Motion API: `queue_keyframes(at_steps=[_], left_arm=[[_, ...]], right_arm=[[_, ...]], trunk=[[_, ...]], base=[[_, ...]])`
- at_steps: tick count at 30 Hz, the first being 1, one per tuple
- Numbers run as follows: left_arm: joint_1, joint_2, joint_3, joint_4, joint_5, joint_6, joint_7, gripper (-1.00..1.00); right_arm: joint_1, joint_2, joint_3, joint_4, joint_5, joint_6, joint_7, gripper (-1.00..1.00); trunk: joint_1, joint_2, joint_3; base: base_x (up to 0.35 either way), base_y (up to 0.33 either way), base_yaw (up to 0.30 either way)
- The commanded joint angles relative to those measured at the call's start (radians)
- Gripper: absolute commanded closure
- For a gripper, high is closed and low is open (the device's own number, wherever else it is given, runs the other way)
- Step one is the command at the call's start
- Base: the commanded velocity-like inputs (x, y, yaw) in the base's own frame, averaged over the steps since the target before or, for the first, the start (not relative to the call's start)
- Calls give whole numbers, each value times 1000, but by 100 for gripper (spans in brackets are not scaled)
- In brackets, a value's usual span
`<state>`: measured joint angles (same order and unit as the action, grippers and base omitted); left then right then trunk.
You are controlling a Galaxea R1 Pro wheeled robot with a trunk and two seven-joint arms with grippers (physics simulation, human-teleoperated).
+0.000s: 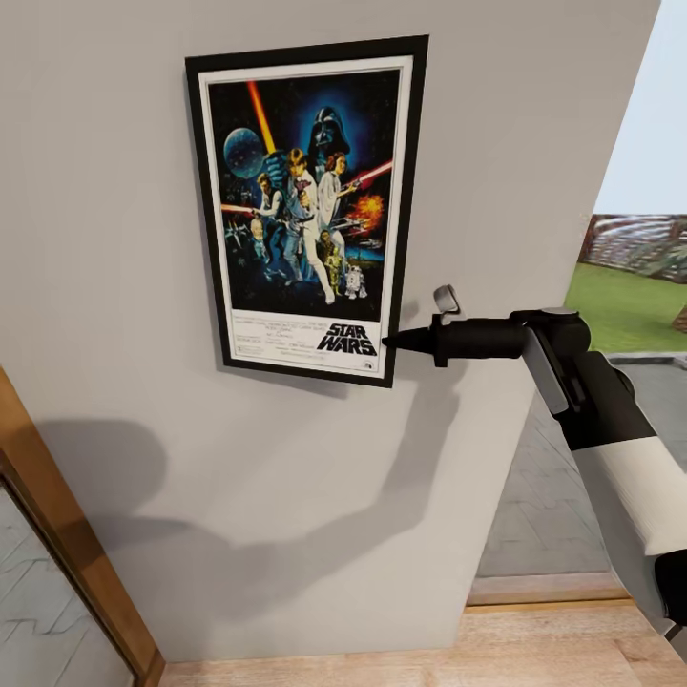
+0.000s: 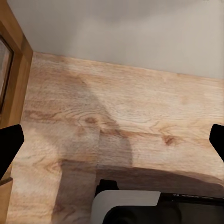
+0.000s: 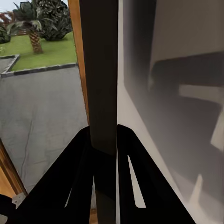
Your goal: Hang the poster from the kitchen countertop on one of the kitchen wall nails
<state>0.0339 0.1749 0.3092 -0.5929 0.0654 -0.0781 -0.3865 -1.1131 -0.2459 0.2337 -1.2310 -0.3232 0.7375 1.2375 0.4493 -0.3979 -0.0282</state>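
Head view, read from the left: a wooden door frame (image 1: 67, 534) slants up the lower corner; beside it the grey wall (image 1: 114, 239) carries the poster (image 1: 305, 205), upright and flat against it, tilted a little off square, its lower right corner met by the right gripper (image 1: 393, 341); further right the black and white arm (image 1: 611, 448) reaches in from the side, and beyond the wall's edge lie paving and a lawn (image 1: 630, 305). The right wrist view settles the grasp; the two dark fingers (image 3: 70, 186) are closed on the poster's black edge (image 3: 102, 70), the wall (image 3: 186, 56) just beside it. The left gripper (image 2: 112, 140) hangs low over the wooden floor (image 2: 130, 112) with its fingertips spread wide apart and nothing between them. No nail is visible, since the poster would cover it, so I cannot tell whether the frame is hooked or merely pressed to the wall; that is the risk from here. If the right gripper lets go before the frame catches, the poster will likely slide down the wall to the floor; a pull away with the fingers only half released could drag the corner outward and unhook it; the slight tilt hints that the weight may not yet sit squarely on a nail.
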Motion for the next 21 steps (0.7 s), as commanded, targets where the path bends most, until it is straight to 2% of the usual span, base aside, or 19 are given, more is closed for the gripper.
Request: queue_keyframes(at_steps=[1, 8, 21], left_arm=[[0, 0, 2, -1, 7, 1, -6, -100], [0, 0, 1, -1, 7, 1, -5, -100], [0, 0, 1, -1, 7, 1, -5, -100]], right_arm=[[-1, -1, 2, 0, -2, 7, 0, 100], [-1, -1, 2, -4, -2, -59, 2, 100], [35, -2, 2, -4, -2, -67, 2, 100]], trunk=[[1, -2, -2], [1, -2, -2], [1, -2, -2]], base=[[0, 0, 0], [0, 0, 0], [0, 0, 0]])
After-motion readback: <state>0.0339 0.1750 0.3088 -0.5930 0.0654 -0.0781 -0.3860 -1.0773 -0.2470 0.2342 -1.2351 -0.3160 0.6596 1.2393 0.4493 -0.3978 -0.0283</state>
